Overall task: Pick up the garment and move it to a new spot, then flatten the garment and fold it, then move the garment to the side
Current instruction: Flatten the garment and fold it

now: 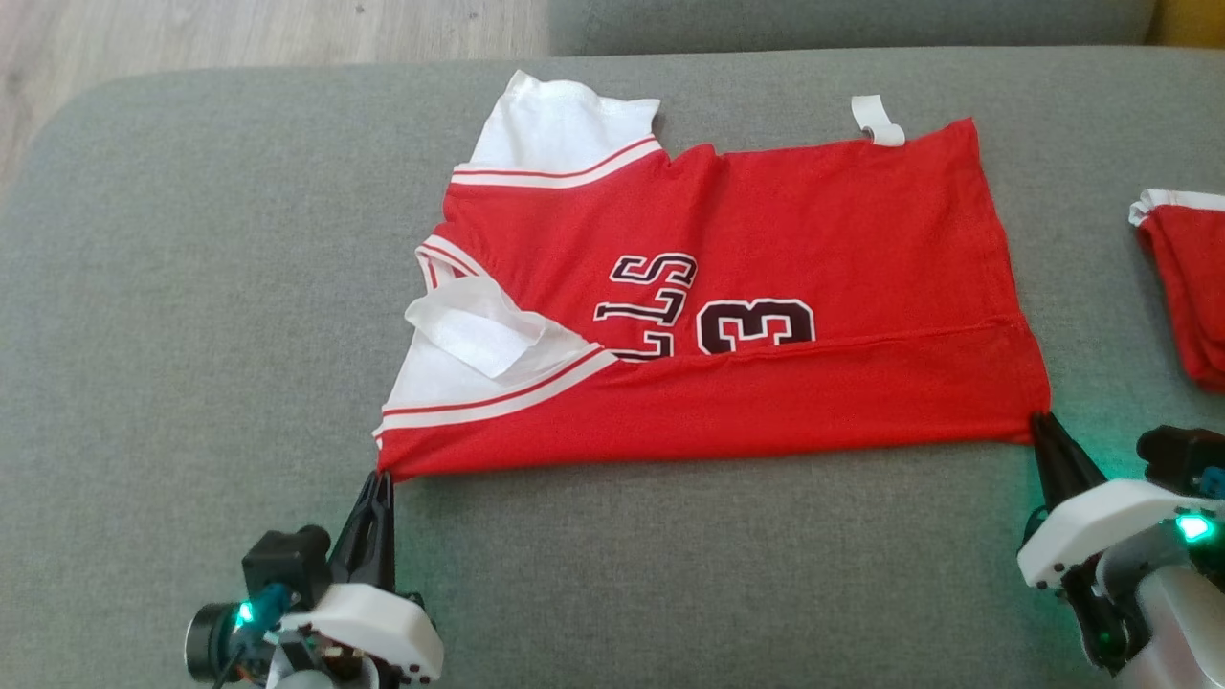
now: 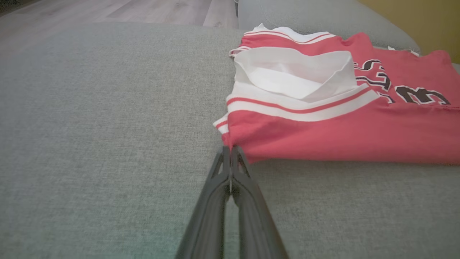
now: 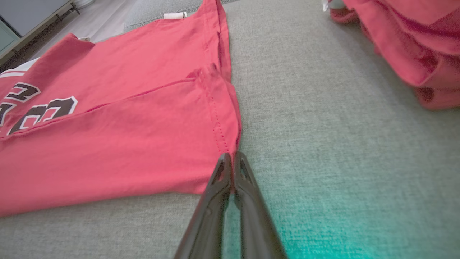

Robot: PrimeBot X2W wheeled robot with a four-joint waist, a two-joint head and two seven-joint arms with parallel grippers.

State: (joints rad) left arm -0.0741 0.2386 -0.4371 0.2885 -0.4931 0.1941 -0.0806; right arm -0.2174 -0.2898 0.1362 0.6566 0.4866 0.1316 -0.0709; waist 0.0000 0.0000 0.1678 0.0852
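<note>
The part-folded garment (image 1: 813, 220) lies on the grey cushion (image 1: 191, 287), long axis 9-to-3 o'clock, near corners pinched by the shut left pincer (image 1: 383, 478) and shut right pincer (image 1: 1039, 421), cloth stretching toward 12.

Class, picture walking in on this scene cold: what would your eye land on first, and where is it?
The red jersey with white trim, lying partly folded across the grey cushion, grabs attention first. Next come the left gripper and right gripper, each shut on one near corner of it. Another red garment lies at the cushion's right edge.
</note>
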